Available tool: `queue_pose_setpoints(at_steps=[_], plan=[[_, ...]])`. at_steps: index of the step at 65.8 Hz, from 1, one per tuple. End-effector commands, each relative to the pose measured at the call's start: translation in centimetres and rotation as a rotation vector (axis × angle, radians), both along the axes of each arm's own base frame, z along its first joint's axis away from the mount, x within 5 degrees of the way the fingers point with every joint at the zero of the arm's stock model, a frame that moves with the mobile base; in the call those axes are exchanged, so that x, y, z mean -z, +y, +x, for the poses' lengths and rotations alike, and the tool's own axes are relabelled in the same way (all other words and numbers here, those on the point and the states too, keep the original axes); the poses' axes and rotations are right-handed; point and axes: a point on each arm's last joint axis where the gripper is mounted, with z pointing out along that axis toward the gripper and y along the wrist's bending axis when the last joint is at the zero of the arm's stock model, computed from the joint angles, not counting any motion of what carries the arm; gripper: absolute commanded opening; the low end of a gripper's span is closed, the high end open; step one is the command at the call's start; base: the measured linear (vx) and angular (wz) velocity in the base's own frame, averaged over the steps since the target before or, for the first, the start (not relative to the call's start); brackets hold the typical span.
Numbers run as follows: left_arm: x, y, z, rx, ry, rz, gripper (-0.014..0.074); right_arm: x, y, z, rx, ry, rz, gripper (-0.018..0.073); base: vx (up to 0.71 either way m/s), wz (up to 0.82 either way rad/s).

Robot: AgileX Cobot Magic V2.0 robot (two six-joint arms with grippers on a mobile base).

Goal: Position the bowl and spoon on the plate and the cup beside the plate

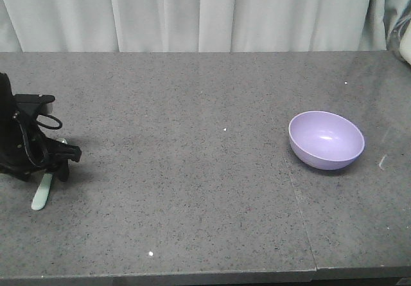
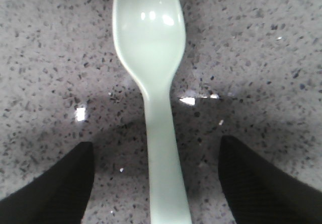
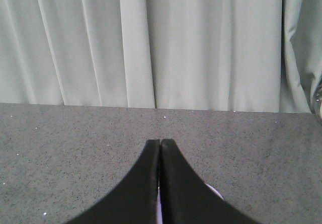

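Straddling the handle of the spoon [image 2: 151, 73] with fingers [image 2: 50, 189] spread, the left gripper [image 2: 156, 144] looked ready to pinch it, while the right gripper [image 3: 160, 142] hung with fingers pressed together.

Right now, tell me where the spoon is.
In the front view the spoon lies at the far left of the table, away from the purple bowl. The left wrist view shows its handle between the fingers of the open left pincer.

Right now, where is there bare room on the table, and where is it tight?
The wide middle of the table, between the spoon at left and the bowl at right, is bare, as is the back strip along the curtain. Tight at left, where the open left gripper straddles the spoon.
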Motion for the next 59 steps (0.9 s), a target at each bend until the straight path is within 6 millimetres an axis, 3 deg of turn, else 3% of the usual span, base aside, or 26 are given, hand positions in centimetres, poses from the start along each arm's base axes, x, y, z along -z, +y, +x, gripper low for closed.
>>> queue_pose_setpoints(at_steps=[1,2,3,7,21,35,59], plan=[[-1.5,-0.3,0.4,-0.009,-0.064,-0.017,0.0491,-1.6,-0.3,0.0,0.029,-0.094,0.002,-0.0006,0.0,0.0],[-1.4,-0.3,0.4,-0.009,-0.06,-0.017,0.0489,-1.6,-0.3,0.0,0.029,-0.094,0.002,-0.0006,0.0,0.0],[1.5,-0.3,0.4,-0.009,0.092,-0.007,0.0421,-1.6,-0.3,0.0,0.029,-0.094,0.002,-0.0006,0.0,0.0],[2.0,-0.3,0.3,-0.009,0.122,-0.005,0.04,-1.6,-0.3,0.0,0.029,-0.094,0.002,-0.0006,0.0,0.0],[2.4,-0.3,0.1,-0.007,0.167,-0.002,0.0249,-1.6,-0.3,0.0,0.029,-0.094,0.002,-0.0006,0.0,0.0],[2.4,-0.3,-0.1,0.031,0.189,0.003,-0.0001,-1.6,-0.3,0.0,0.029,-0.094,0.002,-0.0006,0.0,0.0],[0.9,-0.3,-0.4,0.045,0.142,0.001,-0.0007,-1.6,-0.3,0.0,0.029,-0.096,0.002,-0.0006,0.0,0.0]])
